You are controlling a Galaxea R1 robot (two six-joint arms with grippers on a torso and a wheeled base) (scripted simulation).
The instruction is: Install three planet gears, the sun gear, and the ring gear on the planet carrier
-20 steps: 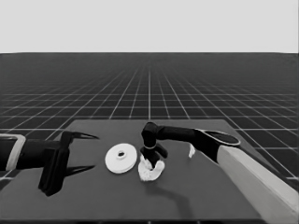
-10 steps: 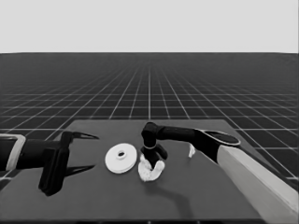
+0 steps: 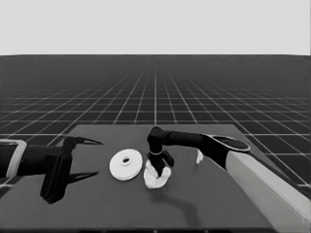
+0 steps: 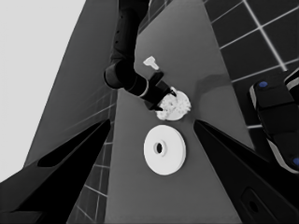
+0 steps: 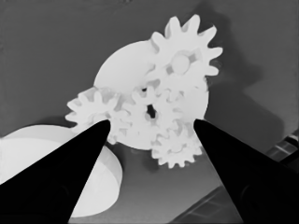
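1. Right gripper (image 3: pixel 160 171) reaching in over the middle of the table (image 3: pixel 209 204), pointed down directly above the smaller round part (image 5: pixel 121 70), fingers spread apart with nothing between them.
2. Smaller round part near the middle of the table, a little toward the near edge, carrying all four gears.
3. Sun gear (image 5: pixel 148 112) seated at the centre of the smaller round part, its teeth meeting those of the three planet gears around it.
4. First planet gear (image 5: pixel 186 55) overhanging the rim of the smaller round part on one side; second planet gear (image 5: pixel 93 108) overhanging on the side toward the larger round part; third planet gear (image 5: pixel 177 147) overhanging beside the right gripper's other finger.
5. Larger round part (image 3: pixel 126 164) flat on the table just beside the smaller round part, on the side toward the table's left end, hole up, not yet set over the gears.
6. Thin white piece (image 3: pixel 199 157) lying apart, toward the table's right edge, beyond the right arm.
7. Left gripper (image 3: pixel 83 158) parked over the table's left end, fingers wide apart, holding nothing.
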